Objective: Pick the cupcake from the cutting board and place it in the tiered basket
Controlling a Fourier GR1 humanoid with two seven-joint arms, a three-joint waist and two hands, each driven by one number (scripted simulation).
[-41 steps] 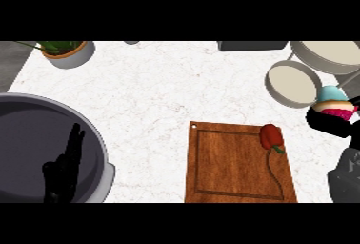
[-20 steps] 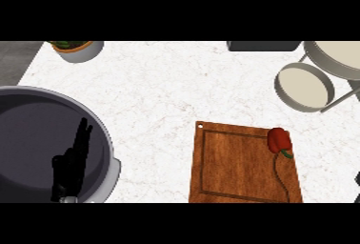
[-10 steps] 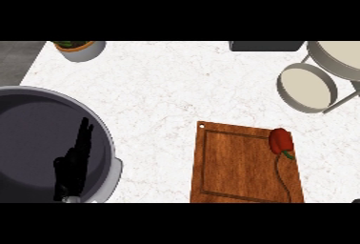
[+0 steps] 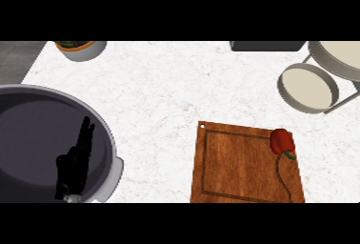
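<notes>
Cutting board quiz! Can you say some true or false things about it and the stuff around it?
1. A red pepper lies at the right edge of the cutting board. True.
2. A cupcake sits on the cutting board. False: no cupcake shows on it, only the pepper.
3. The left hand is over the big grey pot, fingers straight. True.
4. The tiered basket is at the lower left. False: it is at the upper right.
5. The right hand touches the pepper. False: no right hand shows in the head view.
</notes>
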